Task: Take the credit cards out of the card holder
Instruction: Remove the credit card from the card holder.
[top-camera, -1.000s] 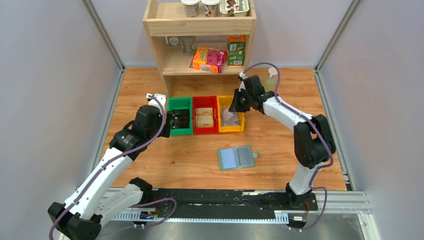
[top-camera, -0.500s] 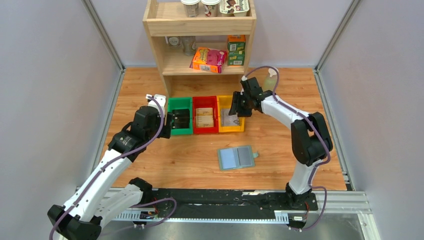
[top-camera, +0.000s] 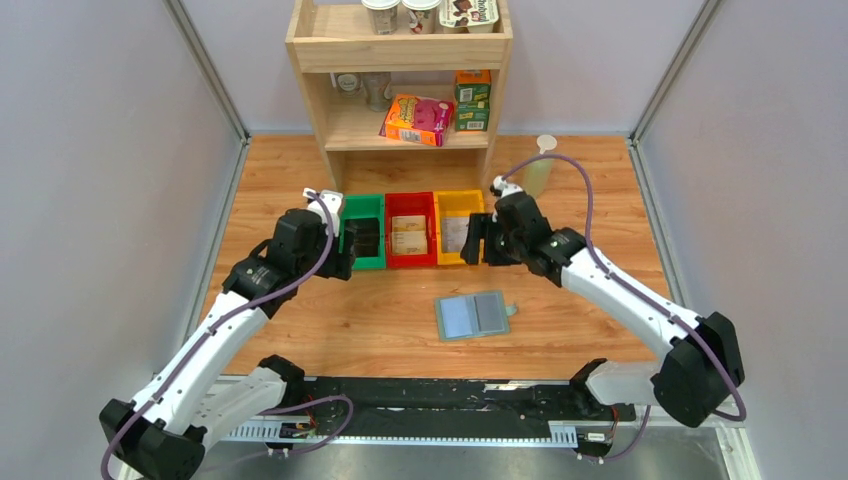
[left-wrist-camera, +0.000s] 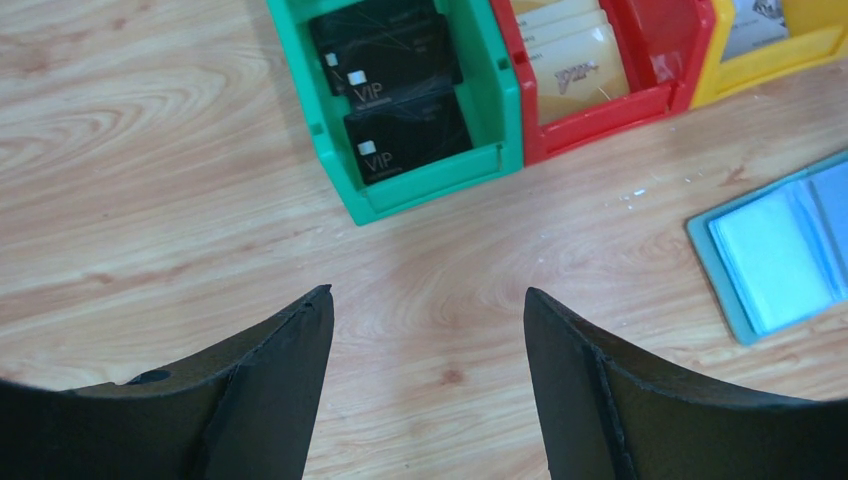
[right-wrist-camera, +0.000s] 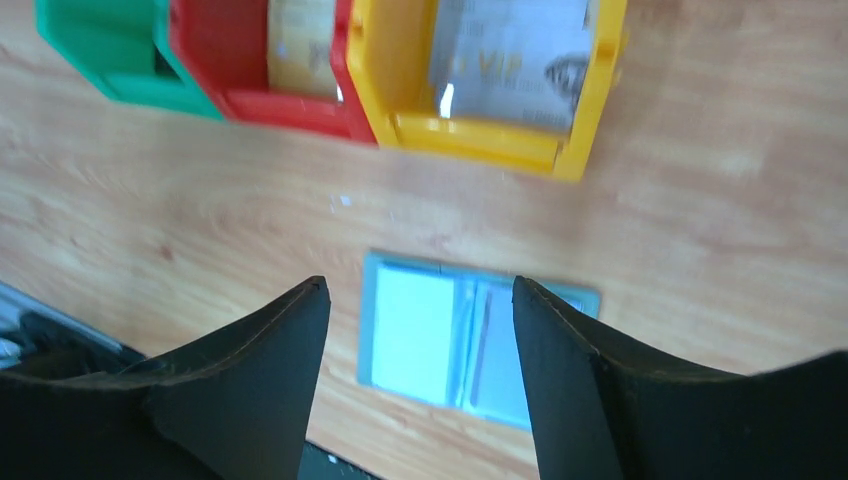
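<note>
The card holder (top-camera: 473, 316) lies open and flat on the wooden table (top-camera: 330, 320), pale blue inside facing up, just this side of the row of bins and between the two arms. The left gripper (left-wrist-camera: 428, 295) hangs over bare wood in front of the green bin (left-wrist-camera: 430, 185), fingers spread wide with nothing between them. From its wrist view the holder sits well off to the right. Black credit cards (left-wrist-camera: 390, 90) lie inside that green bin, ahead of the fingertips. The right gripper (right-wrist-camera: 420, 285) is spread wide too, holding nothing, and the holder shows right in the gap between its fingers, untouched. Beyond it, the yellow bin (right-wrist-camera: 480, 145) holds a silvery card and the red bin (left-wrist-camera: 600, 125) holds gold ones.
</note>
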